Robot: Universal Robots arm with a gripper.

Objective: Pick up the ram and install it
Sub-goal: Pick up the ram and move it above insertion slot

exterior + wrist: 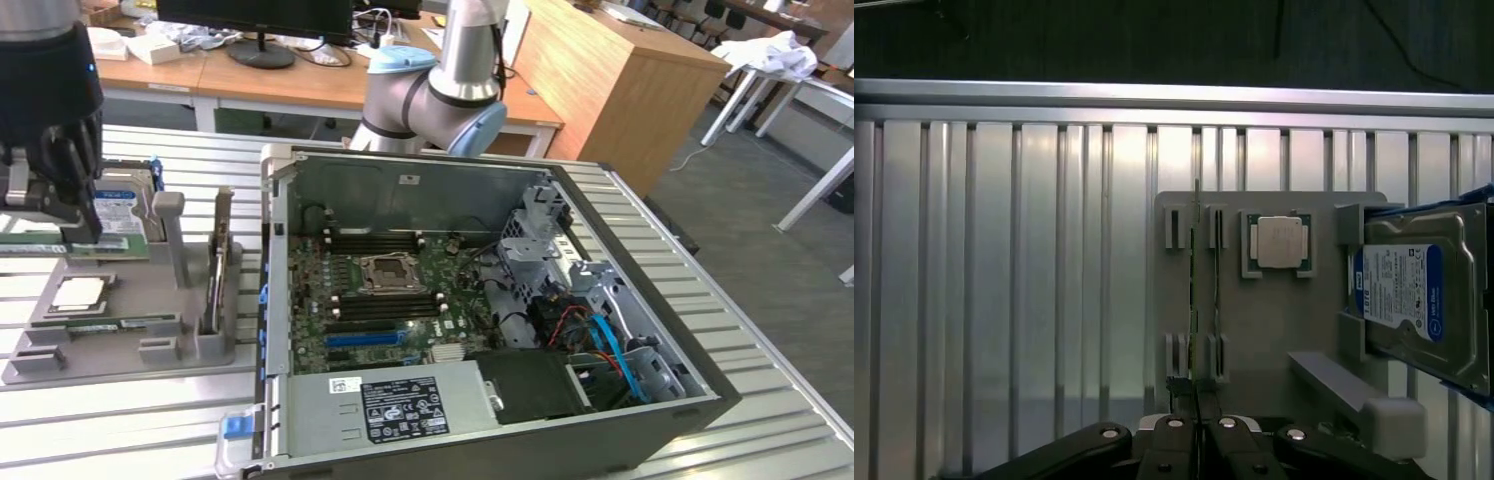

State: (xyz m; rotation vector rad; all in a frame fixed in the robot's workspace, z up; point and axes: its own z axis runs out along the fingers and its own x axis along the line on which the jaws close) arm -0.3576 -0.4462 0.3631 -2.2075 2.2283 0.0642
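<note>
Ram [34,247] is the part that matters here, and it seems to be out of its place in the grey tray [134,350] already. In the exterior view the tool [54,235] hangs above the tray, at that view's far left, and a thin green strip sits at its fingertips. In the wrist view the ram [1197,300] is seen on edge as a thin line. It runs out from between the jaws of the tool [1197,440], and its far end reaches past the edge of the tray [1274,330] below. From this I judge that it is carried above the tray and not resting in the slots. The jaws are nearly together, clamped on the thin board.

So the picking-up part looks done. The installing part is not done. The open computer case [694,380] stands on the bench [134,420] well apart from the tool, toward the exterior view's right. The dark memory slots [380,243] near the processor socket on the motherboard [387,300] do not hold this stick. The silver processor chip [1278,242] and the hard drive [1414,300] are in their places on the tray.
</note>
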